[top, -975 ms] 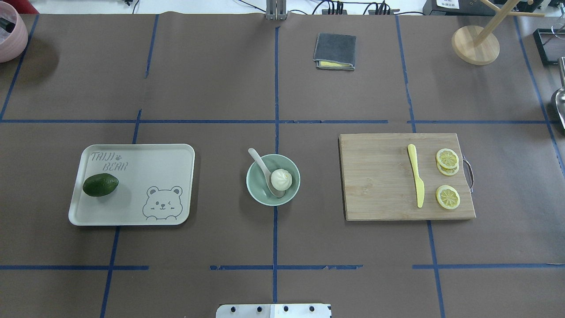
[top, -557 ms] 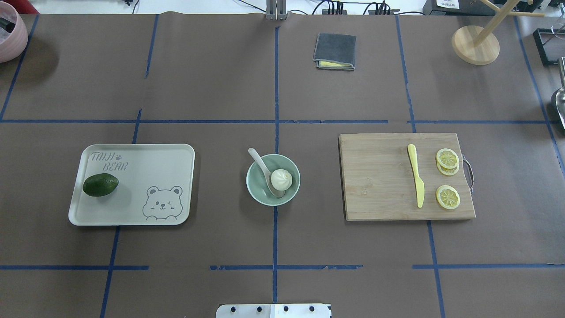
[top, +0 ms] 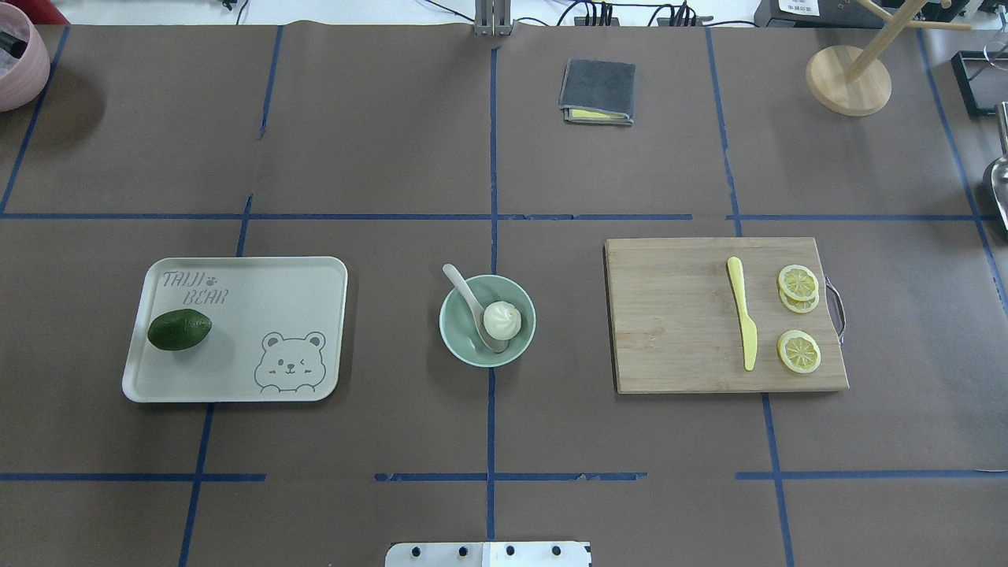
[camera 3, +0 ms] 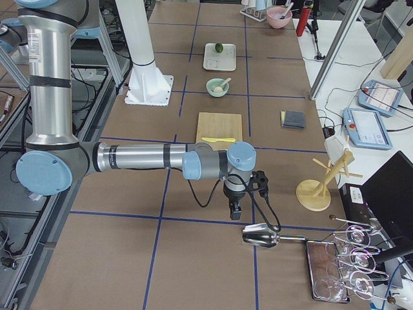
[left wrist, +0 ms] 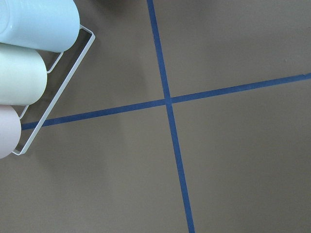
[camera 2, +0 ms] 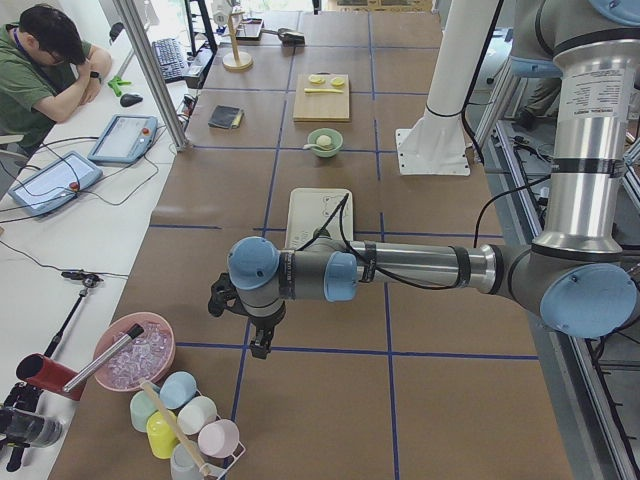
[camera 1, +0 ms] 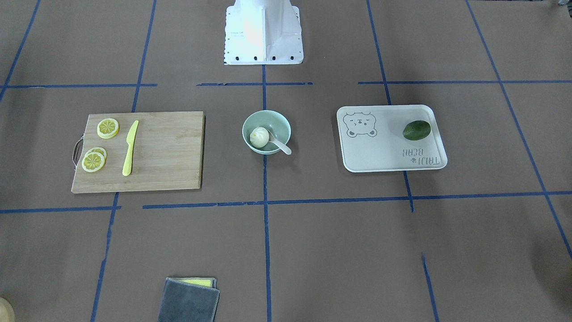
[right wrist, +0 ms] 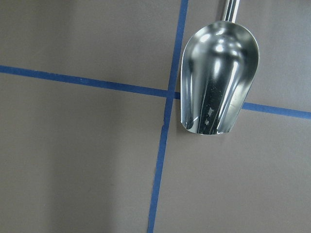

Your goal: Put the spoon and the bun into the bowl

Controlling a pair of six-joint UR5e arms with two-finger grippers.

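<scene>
At the middle of the surface sits the bowl, with the bun inside it and the spoon alongside. Its scoop is down in the bowl, apparently tucked against the bun, and its handle leans out over the rim that props it. Both look placed, so I judge the task done. My left gripper and right gripper hang well apart from the bowl, over opposite ends of the surface — seen only from the side, so I cannot tell how far open either is.

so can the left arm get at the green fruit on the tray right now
Probably yes: the green fruit lies alone and uncovered on the tray, on the same side as the left arm, nothing standing between them.
</scene>
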